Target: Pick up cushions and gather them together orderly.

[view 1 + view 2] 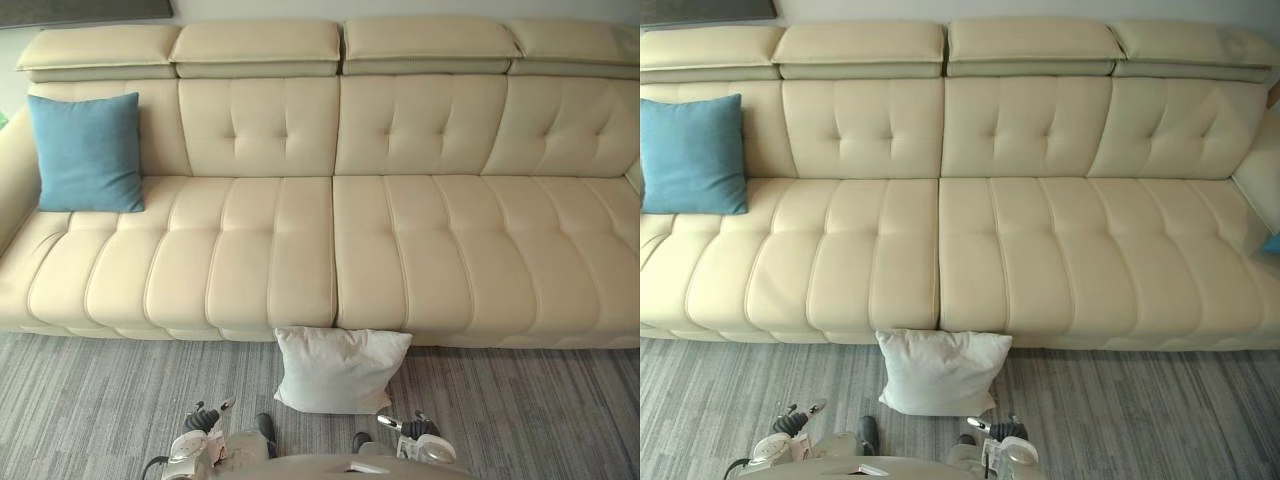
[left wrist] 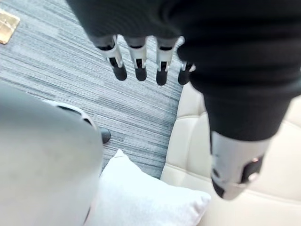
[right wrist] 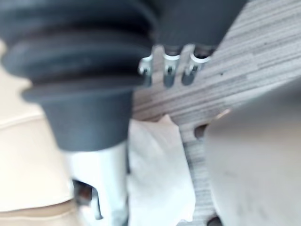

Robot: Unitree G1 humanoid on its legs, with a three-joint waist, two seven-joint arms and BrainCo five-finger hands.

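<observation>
Cushions lie well apart: the white cushion [image 1: 340,368] stands on the grey carpet [image 1: 100,400], propped against the front of the sofa [image 1: 400,250] just before me, and the blue cushion [image 1: 87,152] sits upright at the sofa's far left end. My left hand [image 2: 138,61] and right hand [image 3: 168,70] hang low near the white one, fingers straight and empty, so I judge nothing is gathered yet. Next I'd bend down, grip the white cushion's sides, and carry it beside the blue one.

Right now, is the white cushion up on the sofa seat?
No, the white cushion lies on the grey carpet against the front of the sofa, while the blue cushion stands on the seat.
</observation>
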